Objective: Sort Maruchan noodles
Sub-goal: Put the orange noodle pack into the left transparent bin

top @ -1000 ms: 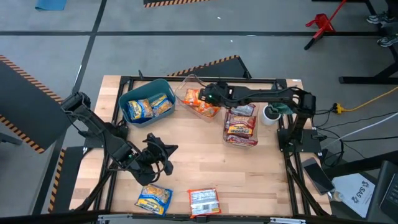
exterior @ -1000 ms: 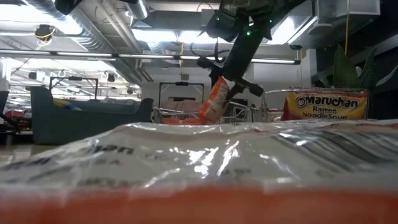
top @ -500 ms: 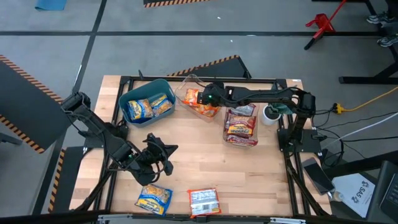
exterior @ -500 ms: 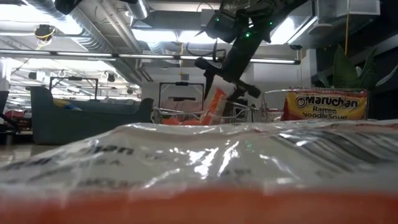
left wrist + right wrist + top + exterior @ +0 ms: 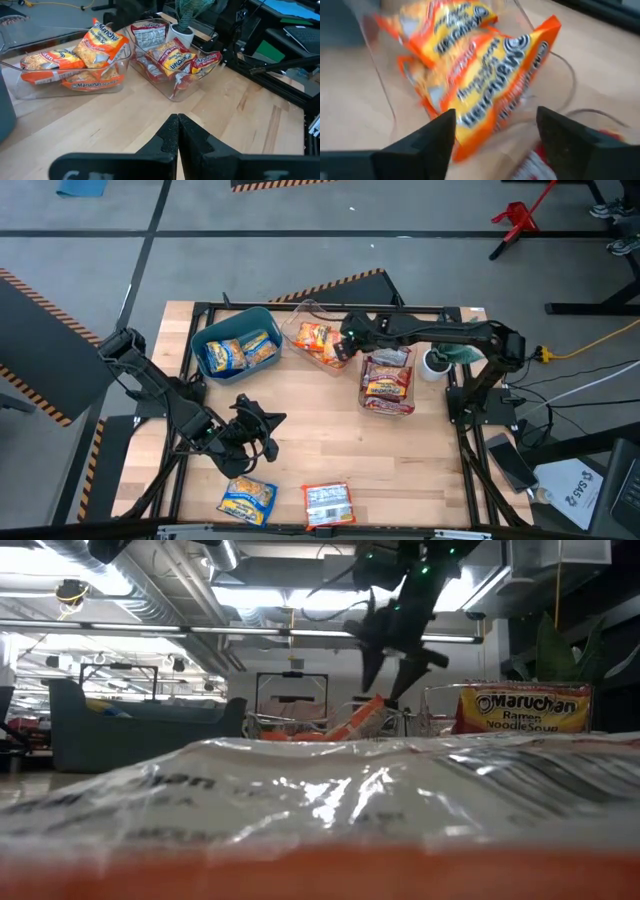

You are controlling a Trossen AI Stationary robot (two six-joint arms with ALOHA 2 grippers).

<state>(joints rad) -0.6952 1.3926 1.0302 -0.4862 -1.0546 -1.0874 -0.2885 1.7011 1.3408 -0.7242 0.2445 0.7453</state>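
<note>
Right gripper [image 5: 343, 343] hangs over the clear container [image 5: 300, 315] of orange packets [image 5: 314, 338], fingers [image 5: 427, 141] spread wide, nothing between them; top packet leans on the container wall, free of the fingers. Left gripper [image 5: 178, 131] pinched shut, empty, high over the table [image 5: 320, 435] near its front left. Blue-yellow packets [image 5: 228, 353] lie in the teal bin [image 5: 225, 321], red-white ones [image 5: 385, 388] in a second clear container. Two loose packets at front edge; one fills the low view's foreground, blurred, print unreadable.
</note>
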